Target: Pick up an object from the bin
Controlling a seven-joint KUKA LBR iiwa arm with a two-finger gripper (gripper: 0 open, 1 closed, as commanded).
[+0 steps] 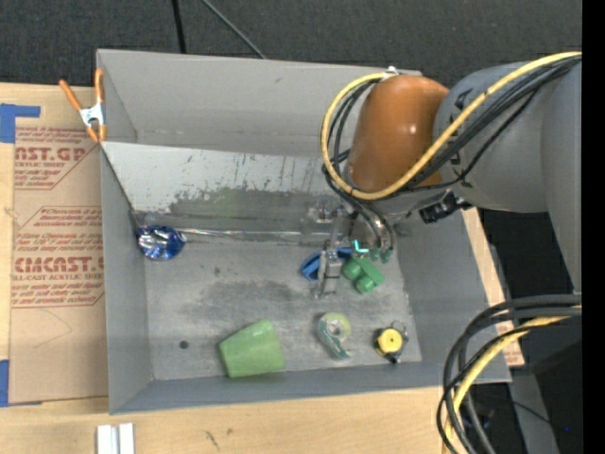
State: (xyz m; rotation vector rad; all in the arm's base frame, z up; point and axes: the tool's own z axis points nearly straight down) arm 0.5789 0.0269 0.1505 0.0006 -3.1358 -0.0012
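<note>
My gripper (330,274) reaches down into the right middle of the bin, under the orange wrist cover. A small blue piece (311,269) lies right against its left side. A green blocky thing (363,275) sits just to its right, touching or nearly touching the fingers. Whether either one is between the fingers cannot be made out. A pale green and clear ring-like thing (334,333) lies below the gripper near the front wall.
A light green cup-shaped thing (252,350) lies on its side at the front middle. A small yellow and black tape measure (388,341) sits at the front right. A crumpled blue and silver wrapper (161,243) lies at the far left.
</note>
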